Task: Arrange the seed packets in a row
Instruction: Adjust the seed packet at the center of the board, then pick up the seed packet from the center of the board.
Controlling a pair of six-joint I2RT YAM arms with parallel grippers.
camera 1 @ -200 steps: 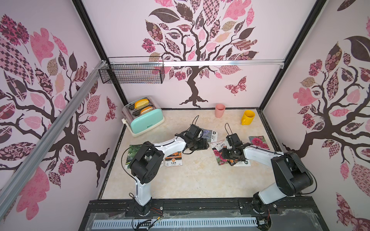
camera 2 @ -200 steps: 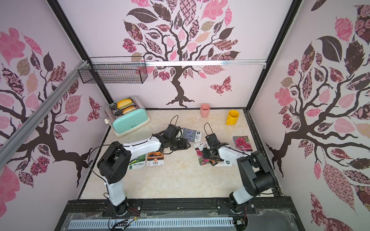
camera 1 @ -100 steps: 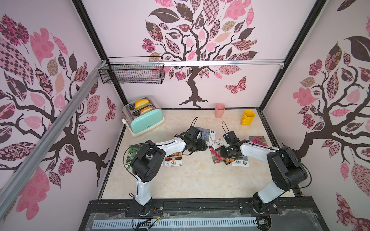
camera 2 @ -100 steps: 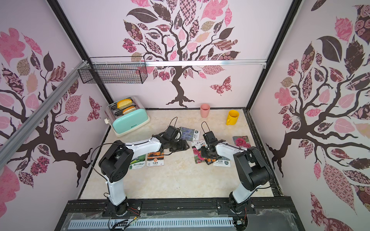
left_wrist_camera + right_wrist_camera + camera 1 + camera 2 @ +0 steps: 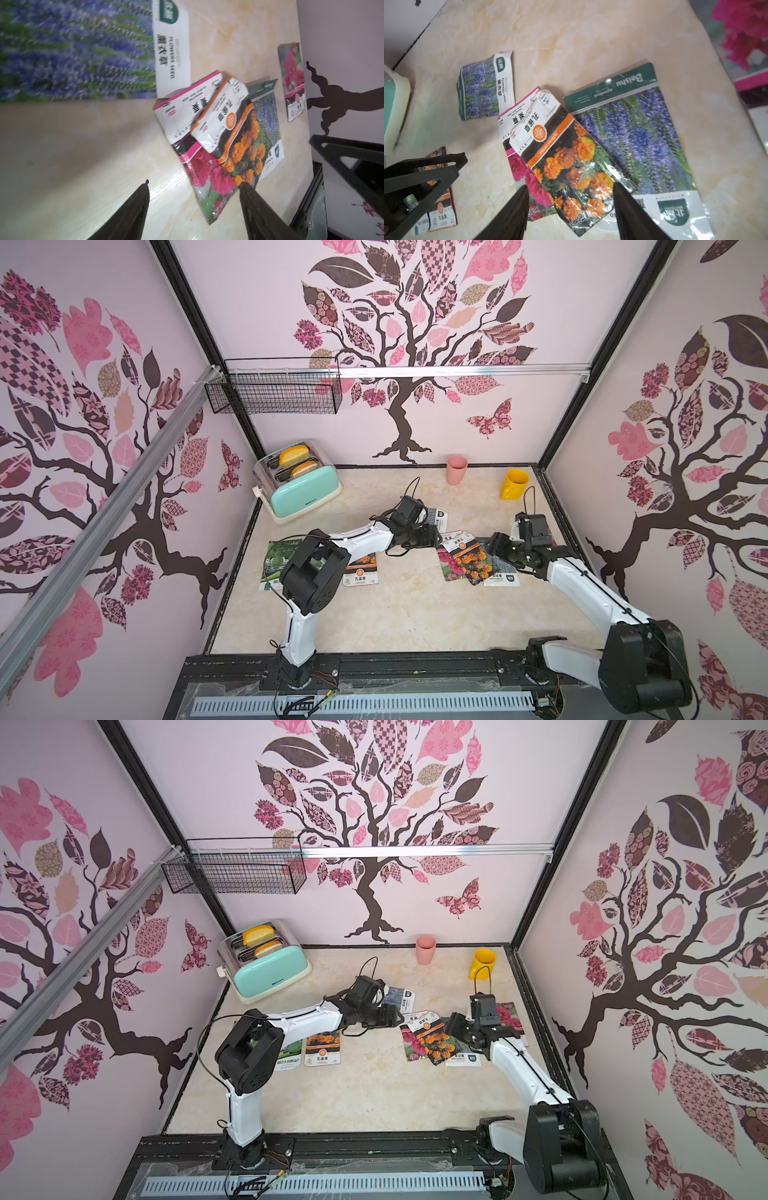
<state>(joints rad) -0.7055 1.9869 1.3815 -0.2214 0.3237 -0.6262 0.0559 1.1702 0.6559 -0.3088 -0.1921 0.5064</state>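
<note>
Seed packets, glossy flat rectangles, are lying overlapped on the beige marbled table. The white left arm and right arm are stretching low toward them, with the fingers of the left gripper and right gripper standing apart.

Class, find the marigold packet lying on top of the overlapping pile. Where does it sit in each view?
Top view: marigold packet, right of the table centre.
Top view: same spot.
Left wrist: mid-frame, beyond the fingertips.
Right wrist: mid-frame, just ahead of the fingertips.
Landmark: magenta flower packet partly beneath it, in all four.
</note>
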